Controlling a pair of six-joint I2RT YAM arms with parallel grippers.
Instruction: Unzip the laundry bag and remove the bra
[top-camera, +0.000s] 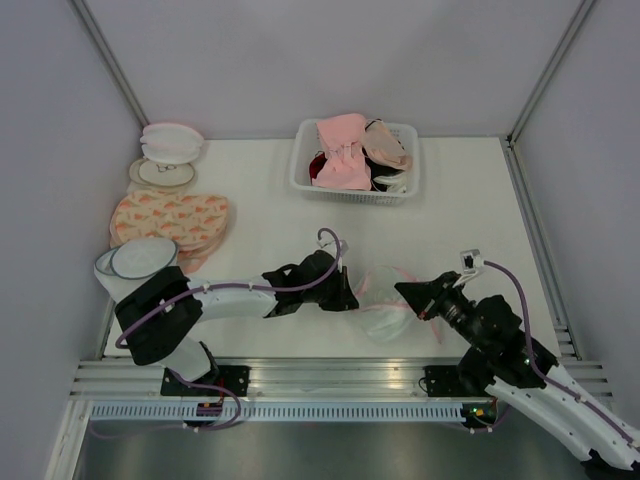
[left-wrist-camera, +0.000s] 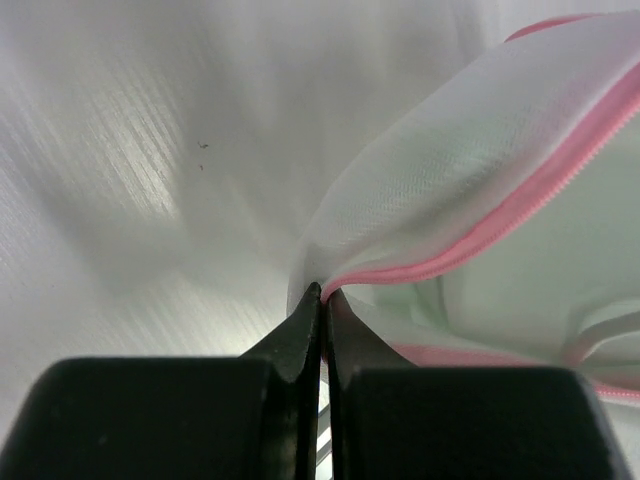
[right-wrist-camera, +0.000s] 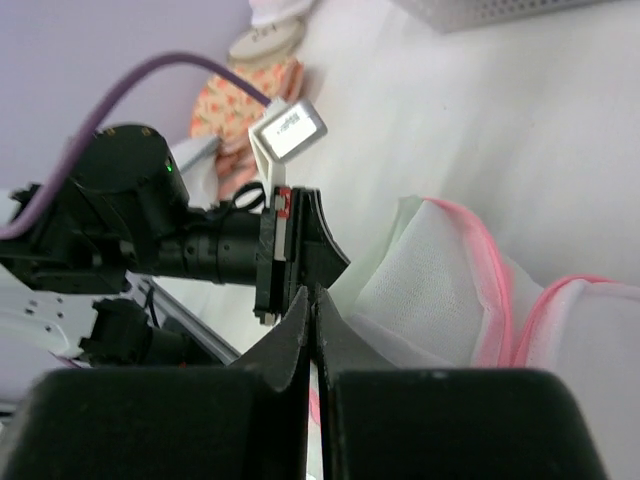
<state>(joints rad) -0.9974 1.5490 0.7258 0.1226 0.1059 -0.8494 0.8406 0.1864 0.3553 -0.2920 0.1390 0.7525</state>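
Observation:
The laundry bag (top-camera: 385, 305), white mesh with pink zipper trim, lies near the front edge between my two grippers. In the left wrist view the bag (left-wrist-camera: 450, 150) gapes partly open along its pink trim. The pale mint bra (left-wrist-camera: 520, 290) shows inside, with a strap at the right. My left gripper (top-camera: 352, 296) (left-wrist-camera: 320, 295) is shut on the bag's rim at its left end. My right gripper (top-camera: 403, 290) (right-wrist-camera: 315, 297) is shut at the bag's right side, its tips well above the mesh (right-wrist-camera: 440, 270). What it pinches, if anything, is mostly hidden.
A white basket (top-camera: 300, 175) of pink and beige bras stands at the back centre. Flat orange-patterned bags (top-camera: 170, 218), a white mesh dome with a dark rim (top-camera: 140, 258) and more round bags (top-camera: 170, 142) sit at the left. Walls enclose three sides.

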